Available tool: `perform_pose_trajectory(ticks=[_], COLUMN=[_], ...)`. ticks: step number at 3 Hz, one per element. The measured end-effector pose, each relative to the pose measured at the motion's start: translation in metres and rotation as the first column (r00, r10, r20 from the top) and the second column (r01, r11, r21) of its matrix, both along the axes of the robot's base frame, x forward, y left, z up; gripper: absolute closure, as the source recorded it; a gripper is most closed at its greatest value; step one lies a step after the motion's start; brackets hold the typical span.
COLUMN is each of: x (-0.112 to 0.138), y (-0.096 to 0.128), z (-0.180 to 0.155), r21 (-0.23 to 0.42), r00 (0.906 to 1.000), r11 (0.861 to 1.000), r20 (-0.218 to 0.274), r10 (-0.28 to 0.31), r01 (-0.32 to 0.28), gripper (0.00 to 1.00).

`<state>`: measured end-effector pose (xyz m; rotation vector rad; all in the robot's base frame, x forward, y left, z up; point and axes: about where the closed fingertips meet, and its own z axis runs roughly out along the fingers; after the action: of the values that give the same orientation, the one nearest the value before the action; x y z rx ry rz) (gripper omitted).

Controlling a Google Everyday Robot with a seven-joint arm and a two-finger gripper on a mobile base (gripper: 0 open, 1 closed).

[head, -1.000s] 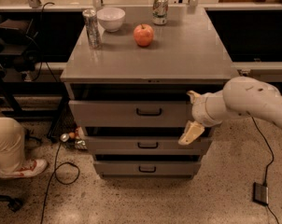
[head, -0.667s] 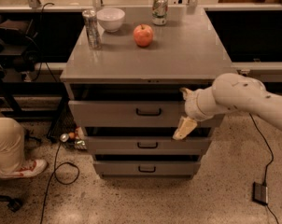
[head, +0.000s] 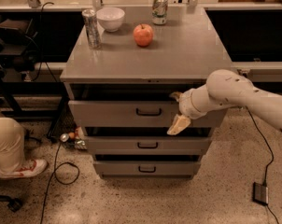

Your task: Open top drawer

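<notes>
Since earlier frame gripper point(head: 175, 110) shifted left; fingers apart, in front of top drawer point(head: 108, 114). Handle point(head: 148, 111) just left of it. Drawer unmoved.

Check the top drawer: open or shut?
Apparently slightly open: dark gap shows above the top drawer front. Gripper sits right of its handle, fingers spread.

Cream-white gripper point(head: 176, 111), tan fingers point(head: 179, 124), right at the plain grey metal top drawer point(head: 108, 114); small black handle point(head: 148, 111) just left of it, round red apple point(head: 143, 34) beyond.
</notes>
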<state>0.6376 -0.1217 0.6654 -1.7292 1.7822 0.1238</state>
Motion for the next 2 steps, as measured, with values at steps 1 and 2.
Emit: perform_pose_trajectory(ticks=[1,2], x=[-0.0083,-0.0088], y=[-0.0041,-0.0044], z=[-0.0164,-0.0118], r21=[0.068,0.071], r00=[0.9970,0.9967], r11=[0.997,0.996], r20=[-0.058,-0.060], r10=[0.052,0.054], r01=[-0.048,-0.050], gripper=[0.42,0.65])
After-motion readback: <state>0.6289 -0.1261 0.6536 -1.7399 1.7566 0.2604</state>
